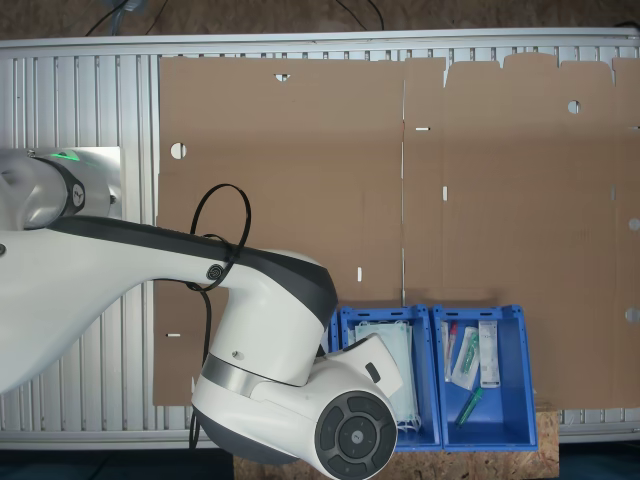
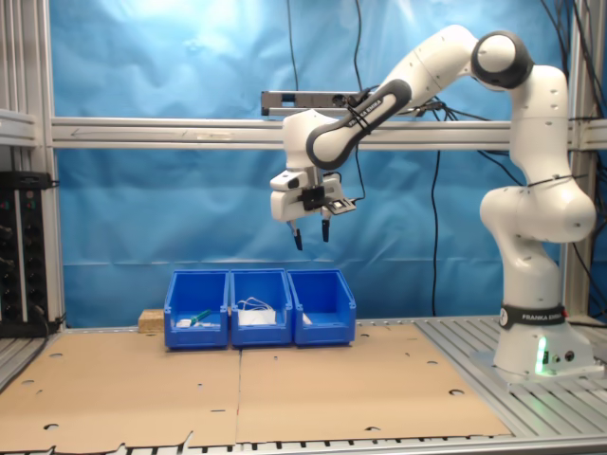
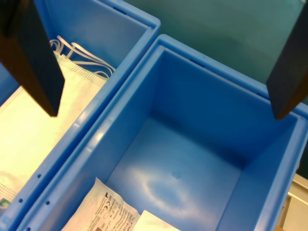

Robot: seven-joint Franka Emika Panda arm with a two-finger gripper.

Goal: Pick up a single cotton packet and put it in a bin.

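**Claw hangs open above the bins**

Bins stand in a row of three at the back of the cardboard (image 2: 237, 398), seen in the second exterior view. Taking them from the second exterior view's left: the first bin (image 2: 196, 308) holds a few small things, among them something green, and sits well off to the side and below the claw. The middle bin (image 2: 261, 305) holds pale masks (image 3: 29, 130) with white loops, below the claw and a little to one side. The third bin (image 2: 322, 305) lies almost straight under the claw (image 2: 310, 237).

The claw hangs high over that third bin, fingers pointing down, spread apart with nothing between them. In the wrist view the two dark fingers (image 3: 36, 62) frame the bin's blue floor. A packet (image 3: 108, 209) lies flat on that floor, white with dark print, below the claw and not touching it. A second white piece lies just beside it at the picture's edge; I cannot tell what it is.
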